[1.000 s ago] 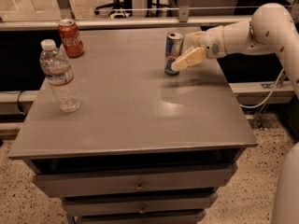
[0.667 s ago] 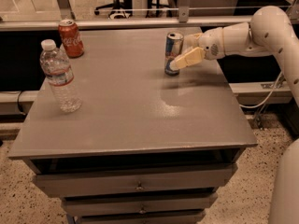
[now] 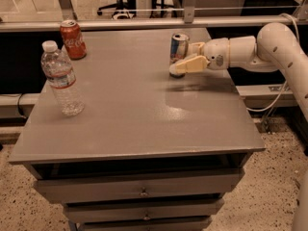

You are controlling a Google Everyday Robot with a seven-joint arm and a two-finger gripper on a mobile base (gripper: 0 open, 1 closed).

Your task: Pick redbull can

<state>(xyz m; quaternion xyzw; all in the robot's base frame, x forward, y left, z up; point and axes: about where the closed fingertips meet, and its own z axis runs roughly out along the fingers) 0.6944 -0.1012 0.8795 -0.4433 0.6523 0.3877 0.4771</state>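
Camera view looks down across a grey table, with my white arm reaching in from the right side and lying low over the far right part of the top. My gripper is at the redbull can, meeting it from the right, and its cream-coloured end crosses the lower part of the can. I cannot tell whether I am clamped on the can or only set against it. The redbull can stands upright on the table near the far edge, right of the middle, with its silver top showing. A red cola can stands upright at the far left corner, well apart from my gripper. Just in front of it, near the left edge, is a clear water bottle with a white cap, standing upright. Below the tabletop are drawers, and the top one has a small metal pull.
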